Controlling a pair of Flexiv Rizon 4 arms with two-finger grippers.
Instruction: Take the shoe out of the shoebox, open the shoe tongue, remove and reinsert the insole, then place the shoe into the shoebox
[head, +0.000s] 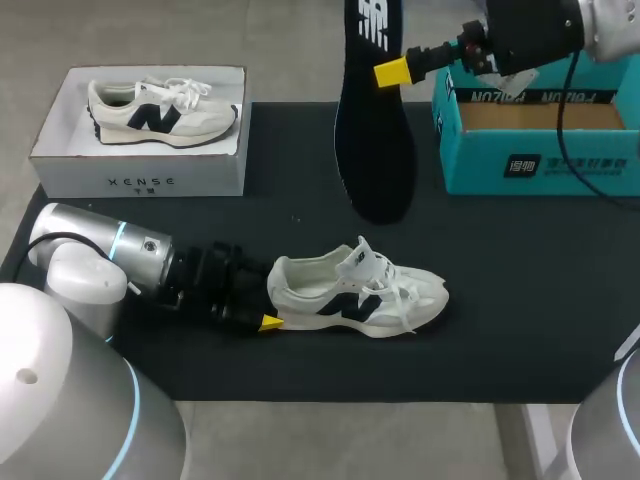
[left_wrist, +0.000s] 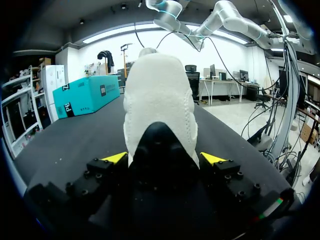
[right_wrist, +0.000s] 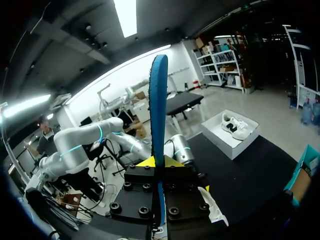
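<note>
Insole up in the air, shoe pinned by its heel!

The insole (head: 375, 130) hangs at 12 o'clock over the table (head: 520, 300), wide end down, with the right gripper (right_wrist: 159, 161) clenched on its edge near the upper end. That arm comes in from 2 o'clock above the teal shoebox (head: 540, 150). The insole looks light and floppy, so grip near one end and feed the other in first. The shoe (head: 355, 292) sits sole-down at 6 o'clock, toe toward 3. The left gripper (left_wrist: 164, 159) lies low, clamped across the heel, its stiffest spot.
</note>
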